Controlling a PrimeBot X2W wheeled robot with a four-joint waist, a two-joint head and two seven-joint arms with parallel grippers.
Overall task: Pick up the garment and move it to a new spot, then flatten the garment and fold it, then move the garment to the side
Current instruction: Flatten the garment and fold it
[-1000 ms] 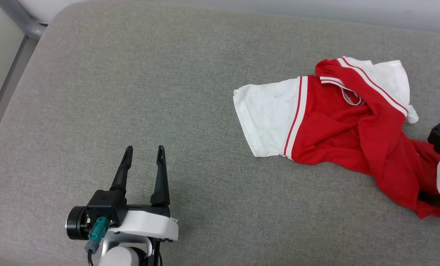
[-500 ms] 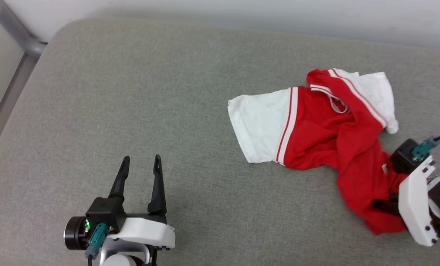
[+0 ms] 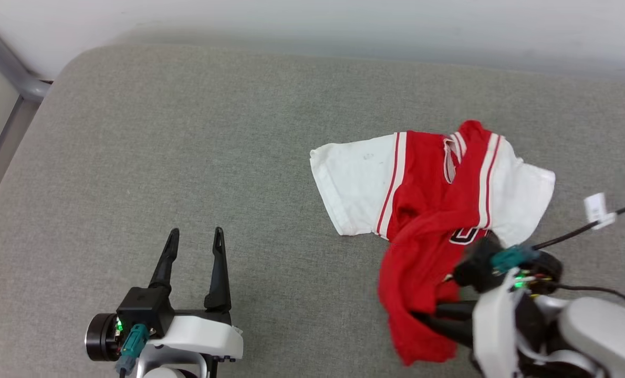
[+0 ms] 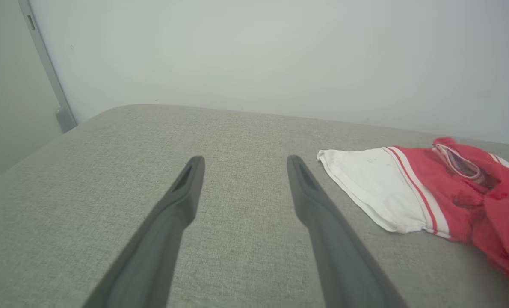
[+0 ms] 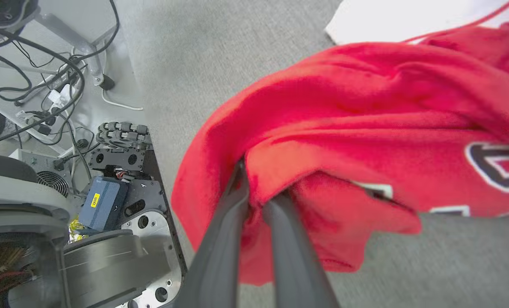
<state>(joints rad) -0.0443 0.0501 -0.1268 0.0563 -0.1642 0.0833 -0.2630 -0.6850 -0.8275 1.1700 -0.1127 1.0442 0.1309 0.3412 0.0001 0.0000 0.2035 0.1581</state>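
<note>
One garment (image 3: 423, 210) lies crumpled on the right of the grey cushion (image 3: 186, 131), its black white-edged print partly showing (too folded to read). Of the two grippers, the right gripper (image 5: 258, 192) reaches in low and pinches the red hem. The left gripper (image 3: 196, 231) points forward, well apart, fingers spread wide.

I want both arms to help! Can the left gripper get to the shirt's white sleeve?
Probably yes. The left gripper is open, and just bare grey cushion lies between it and the white sleeve, which rests flat and uncovered.
</note>
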